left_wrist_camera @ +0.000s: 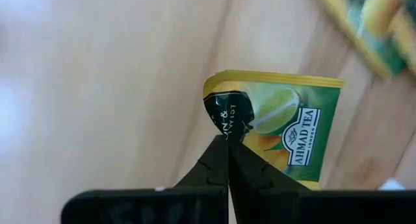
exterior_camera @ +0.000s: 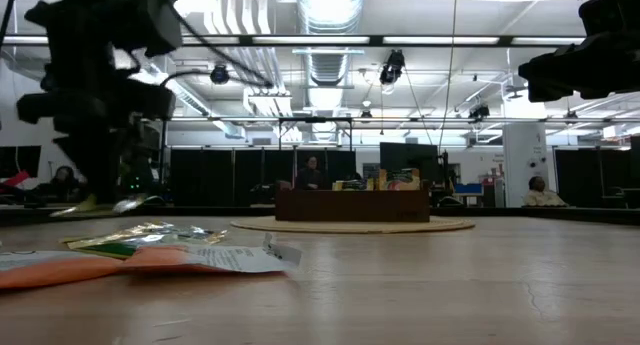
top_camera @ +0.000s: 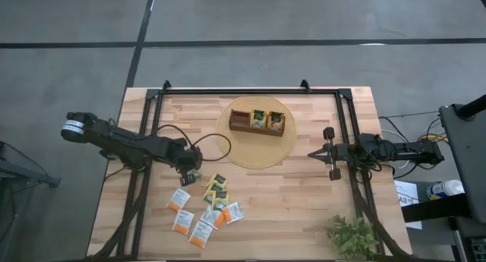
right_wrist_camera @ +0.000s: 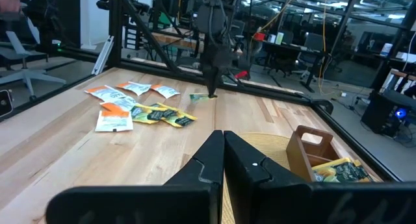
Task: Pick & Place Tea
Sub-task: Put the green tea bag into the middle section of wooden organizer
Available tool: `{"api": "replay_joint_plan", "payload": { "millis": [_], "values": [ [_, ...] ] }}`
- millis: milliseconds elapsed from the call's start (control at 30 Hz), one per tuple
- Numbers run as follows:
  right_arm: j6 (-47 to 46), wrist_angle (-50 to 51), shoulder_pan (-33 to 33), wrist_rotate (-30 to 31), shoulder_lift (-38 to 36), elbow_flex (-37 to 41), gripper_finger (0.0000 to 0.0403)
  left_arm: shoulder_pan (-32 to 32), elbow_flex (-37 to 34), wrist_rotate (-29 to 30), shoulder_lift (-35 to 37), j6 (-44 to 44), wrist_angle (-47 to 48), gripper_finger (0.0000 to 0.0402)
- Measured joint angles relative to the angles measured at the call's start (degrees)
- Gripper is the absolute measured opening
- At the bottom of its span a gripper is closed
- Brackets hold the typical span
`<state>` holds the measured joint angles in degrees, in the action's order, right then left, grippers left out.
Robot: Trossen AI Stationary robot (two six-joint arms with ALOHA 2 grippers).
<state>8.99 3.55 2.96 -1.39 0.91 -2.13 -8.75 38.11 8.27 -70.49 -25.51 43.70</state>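
Grey floor [top_camera: 304, 15]; ceiling ducts [exterior_camera: 325, 60], strip lights.

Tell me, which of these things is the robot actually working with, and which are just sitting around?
In the job:
- green tea packet, pinched at its corner by the left gripper
- loose tea packets lying on the table
- wooden tray with packets in it, on a round mat

Just lying about:
- potted plant
- right gripper, waiting, shut

The green tea packet [left_wrist_camera: 279, 130] is cut off at six o'clock by the closed left gripper [left_wrist_camera: 227, 143]; another packet [left_wrist_camera: 370, 29] at one o'clock is blurred, unreadable.
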Motion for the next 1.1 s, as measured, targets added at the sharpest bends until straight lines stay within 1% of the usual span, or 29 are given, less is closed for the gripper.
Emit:
{"api": "replay_joint_plan", "payload": {
  "millis": [100, 233, 600, 733, 1033, 1100],
  "values": [
    [0.0, 0.0, 0.0, 0.02, 0.0, 0.0, 0.0009, 0.51, 2.97, 3.8, 0.06, 2.28, 1.22, 0.0],
    [0.0, 0.0, 0.01, 0.0, 0.0, 0.0, 0.0009, 2.35, 7.77, 7.01, -0.07, 8.13, 1.03, 0.0],
    [0.0, 0.0, 0.02, 0.0, 0.0, 0.0, 0.0009, 9.76, 17.11, 7.21, -2.28, 20.77, 0.15, 0.0],
    [0.0, 0.0, 0.02, 0.0, 0.0, 0.0, 0.0009, 11.16, 19.7, 7.07, -3.98, 25.06, -2.48, 0.0],
    [0.0, 0.0, 0.02, 0.0, 0.0, 0.0, 0.0009, 13.37, 24.47, 7.37, -12.04, 34.44, -10.19, 0.0],
    [0.0, 0.0, 0.0, 0.0, 0.0, 0.0, 0.0009, 14.11, 25.73, 7.76, -14.01, 35.05, -11.38, 0.0]
  ]
}}
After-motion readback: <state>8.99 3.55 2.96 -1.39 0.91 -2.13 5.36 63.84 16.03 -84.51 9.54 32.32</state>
